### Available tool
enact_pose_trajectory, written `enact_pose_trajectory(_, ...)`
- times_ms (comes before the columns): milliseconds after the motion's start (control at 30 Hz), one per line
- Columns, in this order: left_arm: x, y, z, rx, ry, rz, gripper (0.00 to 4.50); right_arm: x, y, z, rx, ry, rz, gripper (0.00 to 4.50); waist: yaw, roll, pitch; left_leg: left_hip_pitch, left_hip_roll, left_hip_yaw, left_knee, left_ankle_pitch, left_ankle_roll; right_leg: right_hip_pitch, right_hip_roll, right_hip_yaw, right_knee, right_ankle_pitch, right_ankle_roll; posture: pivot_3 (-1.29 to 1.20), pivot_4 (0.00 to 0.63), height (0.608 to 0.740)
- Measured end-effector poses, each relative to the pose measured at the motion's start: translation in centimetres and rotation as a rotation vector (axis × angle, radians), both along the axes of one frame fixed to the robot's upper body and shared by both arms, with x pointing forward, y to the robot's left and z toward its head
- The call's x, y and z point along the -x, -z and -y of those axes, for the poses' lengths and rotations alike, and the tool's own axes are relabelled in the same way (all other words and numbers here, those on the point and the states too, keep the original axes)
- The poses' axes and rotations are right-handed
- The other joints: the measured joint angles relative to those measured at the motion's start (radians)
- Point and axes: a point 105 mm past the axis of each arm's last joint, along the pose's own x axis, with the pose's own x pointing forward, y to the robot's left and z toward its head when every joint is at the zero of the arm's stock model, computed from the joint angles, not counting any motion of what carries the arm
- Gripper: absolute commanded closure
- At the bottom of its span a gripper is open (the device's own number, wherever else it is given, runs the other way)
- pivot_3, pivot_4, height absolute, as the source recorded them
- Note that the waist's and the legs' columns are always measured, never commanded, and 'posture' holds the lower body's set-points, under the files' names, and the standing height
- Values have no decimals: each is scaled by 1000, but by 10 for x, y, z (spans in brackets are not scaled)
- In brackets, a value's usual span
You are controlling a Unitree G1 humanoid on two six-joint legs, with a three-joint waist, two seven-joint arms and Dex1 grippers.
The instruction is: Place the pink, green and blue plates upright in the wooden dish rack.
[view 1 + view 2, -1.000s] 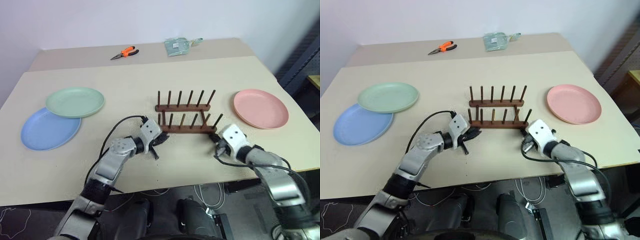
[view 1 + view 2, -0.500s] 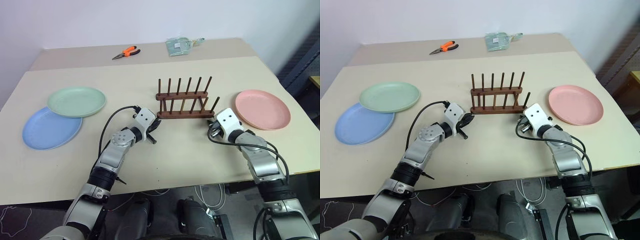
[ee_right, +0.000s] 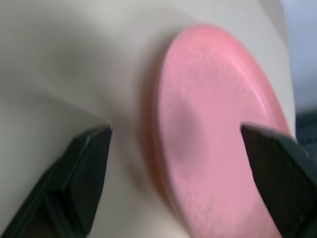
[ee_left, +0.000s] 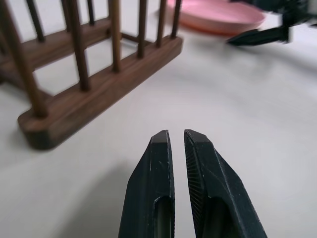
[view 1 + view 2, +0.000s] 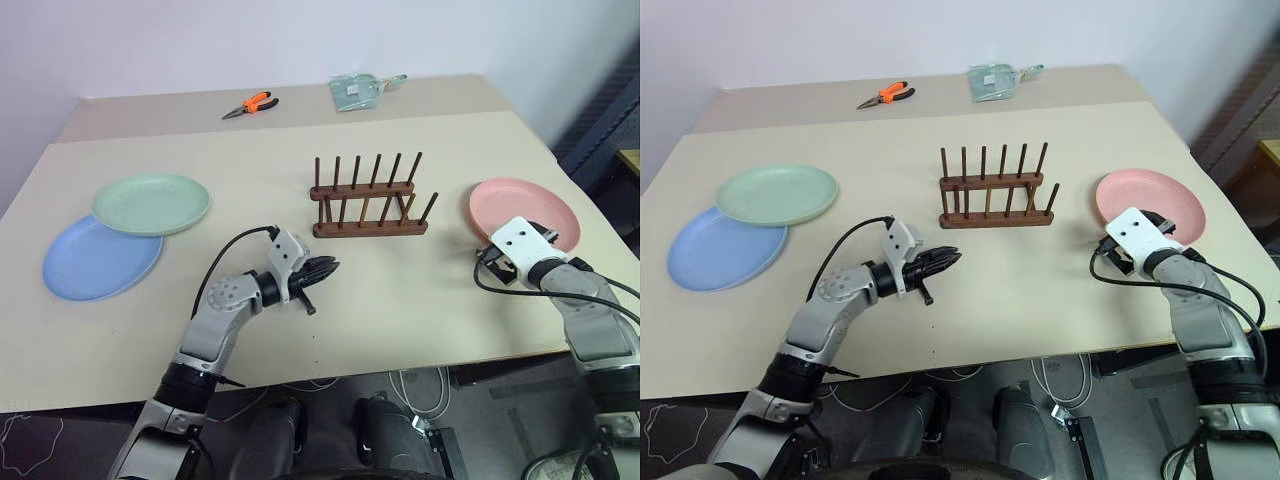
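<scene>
Right gripper point(image 3: 173, 144) swung to pink plate point(image 5: 525, 213), jaws spread.

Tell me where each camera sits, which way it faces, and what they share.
Head pair: up on the head, looking down over the table, both arms showing.
Left wrist: along the shut left gripper toward the rack.
Right wrist: between the open right gripper's fingers at the pink plate.
Shared: both wrist views show the pink plate.
</scene>
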Motion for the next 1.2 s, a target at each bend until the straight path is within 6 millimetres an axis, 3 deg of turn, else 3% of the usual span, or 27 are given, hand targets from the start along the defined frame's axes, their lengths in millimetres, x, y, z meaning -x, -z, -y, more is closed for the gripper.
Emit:
enact_pose_trajectory(33, 1, 0, 1, 1, 5, 0, 4083, -2, 1, 3, 4, 14, -4, 1142, 0, 0, 0, 0, 0, 0, 0, 0, 0, 0, 0, 0, 0, 0, 0, 0, 150, 740)
enact_pose_trajectory(233, 4, -3, 3, 2, 10, -2, 4083, -9, 12, 11, 16, 55, -34, 4218, 1, 0, 0, 0, 0, 0, 0, 0, 0, 0, 0, 0, 0, 0, 0, 0, 150, 740)
enact_pose_trajectory(267, 5, -4, 3, 4, 12, 2, 4083, -9, 12, 11, 22, 56, -29, 4464, 1, 0, 0, 0, 0, 0, 0, 0, 0, 0, 0, 0, 0, 0, 0, 0, 150, 740)
enact_pose_trajectory(433, 10, 0, 0, -1, 10, -12, 4083, -11, 5, 4, 32, 20, 6, 4464, -2, 1, 0, 0, 0, 0, 0, 0, 0, 0, 0, 0, 0, 0, 0, 0, 150, 740)
enact_pose_trajectory(533, 10, 2, -6, -3, -2, -24, 4083, -14, -24, -22, 2, -93, 102, 4464, -6, 3, 2, 0, 0, 0, 0, 0, 0, -1, 0, 0, 1, 0, 0, 0, 150, 740)
enact_pose_trajectory(667, 8, 0, -16, -5, -33, -15, 4083, -11, -108, -73, -398, -288, 352, 4464, -6, 3, 2, 0, 1, 0, 0, 0, 0, -1, 1, 1, 1, 0, 0, 0, 150, 740)
enact_pose_trajectory(767, 7, -4, -19, 17, -51, -12, 4083, 15, -165, -112, -736, -533, 424, 4464, 5, 2, 2, -1, 0, -4, 0, 0, 1, 0, 0, -1, -1, 0, 0, 0, 150, 740)
enact_pose_trajectory(800, 6, -5, -21, 20, -60, -11, 4083, 21, -172, -120, -790, -589, 415, 4464, 6, 2, 2, -1, 0, -4, 0, 0, 1, 1, 0, -1, -2, 0, 0, 0, 150, 740)
enact_pose_trajectory(967, 4, -6, -25, 28, -78, -12, 4083, 36, -171, -138, -1094, -715, 256, 4464, 2, 2, 2, -2, 0, -4, 0, -1, 2, 2, -1, -1, -6, 0, -1, 0, 150, 740)
enact_pose_trajectory(1200, 5, -10, -23, 38, -73, -9, 4083, 34, -164, -141, -1219, -719, 168, 4464, 0, 2, 2, -2, 0, -4, -2, -1, 2, 1, -1, -1, -5, 0, 0, 0, 150, 740)
